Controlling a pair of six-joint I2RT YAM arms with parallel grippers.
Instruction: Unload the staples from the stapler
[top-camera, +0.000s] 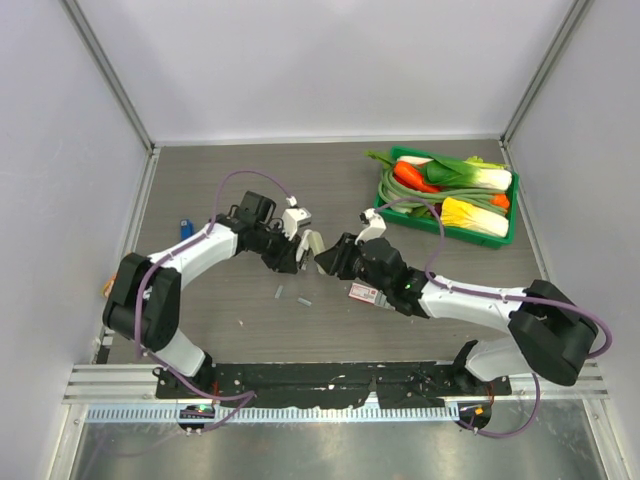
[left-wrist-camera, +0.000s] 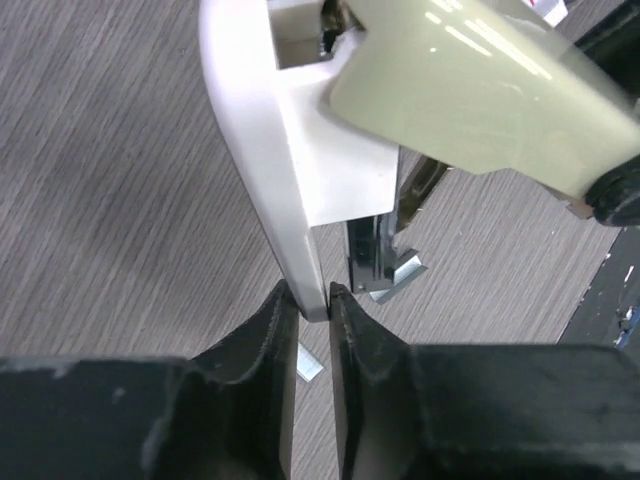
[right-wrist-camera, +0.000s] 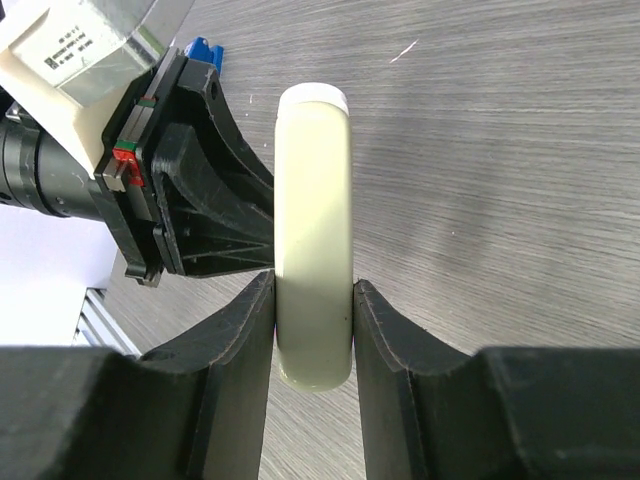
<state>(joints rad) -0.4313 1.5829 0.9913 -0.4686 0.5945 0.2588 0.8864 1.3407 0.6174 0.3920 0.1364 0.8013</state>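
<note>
I have the cream stapler hanging open, my left claw clamped on its white base edge, my right claw gripping its top arm lengthwise, the magazine facing down, with loose staples on the surface just beneath the stapler.

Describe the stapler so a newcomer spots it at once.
From the green vegetable tray at the far right, look left to where the left gripper and right gripper meet. The stapler is the cream-and-white piece pinched between them, unlike the flat white-and-red box lying nearby.
</note>
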